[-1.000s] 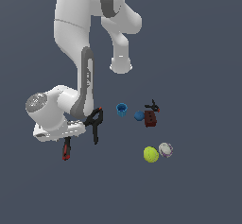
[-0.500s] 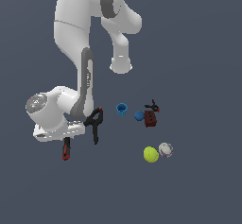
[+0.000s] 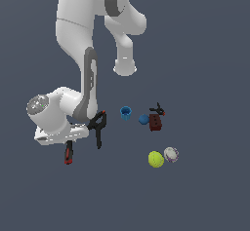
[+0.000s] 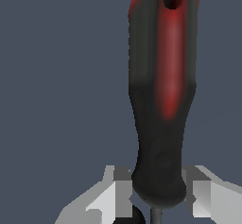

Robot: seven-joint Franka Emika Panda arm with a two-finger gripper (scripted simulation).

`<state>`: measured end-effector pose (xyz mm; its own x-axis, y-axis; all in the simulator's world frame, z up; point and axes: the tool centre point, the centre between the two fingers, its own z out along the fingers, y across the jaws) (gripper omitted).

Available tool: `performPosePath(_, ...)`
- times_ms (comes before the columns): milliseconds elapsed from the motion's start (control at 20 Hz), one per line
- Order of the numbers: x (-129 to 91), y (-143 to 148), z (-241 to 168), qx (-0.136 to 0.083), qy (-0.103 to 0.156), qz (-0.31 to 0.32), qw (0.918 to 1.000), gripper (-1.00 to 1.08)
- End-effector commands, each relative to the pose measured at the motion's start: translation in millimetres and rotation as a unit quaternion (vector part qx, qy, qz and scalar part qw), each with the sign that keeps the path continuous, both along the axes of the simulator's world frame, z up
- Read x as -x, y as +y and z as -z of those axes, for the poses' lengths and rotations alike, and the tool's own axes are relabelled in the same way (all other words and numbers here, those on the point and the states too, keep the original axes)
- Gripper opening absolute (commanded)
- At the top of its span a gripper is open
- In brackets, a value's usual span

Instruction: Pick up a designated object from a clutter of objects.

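The arm folds low, its tool (image 4: 156,199) narrowly straddling the screwdriver (image 4: 160,95) handle's base; contact unclear.

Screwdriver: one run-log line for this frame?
target: screwdriver | tool: fingers either side of handle base, contact unclear | lift: cannot tell | spring clamp: beside

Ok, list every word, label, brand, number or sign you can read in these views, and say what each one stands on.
None can be read in either view.
The screwdriver has a plain red-and-black handle, no brand or size mark.
The blue cup, the tennis ball and the white ball show no legible print; the white ball's dark marks are too small to tell.
The arm's white shells carry no lettering.
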<state>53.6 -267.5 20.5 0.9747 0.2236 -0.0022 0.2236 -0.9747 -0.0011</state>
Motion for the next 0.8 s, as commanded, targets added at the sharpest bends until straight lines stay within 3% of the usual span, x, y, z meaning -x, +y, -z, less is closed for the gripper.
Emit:
performPosePath(0,1,3,-7,0.000,-0.001,0.000,1.0000,-1.00)
performPosePath(750,27,43,-107,0.000,-0.001,0.000,1.0000,-1.00)
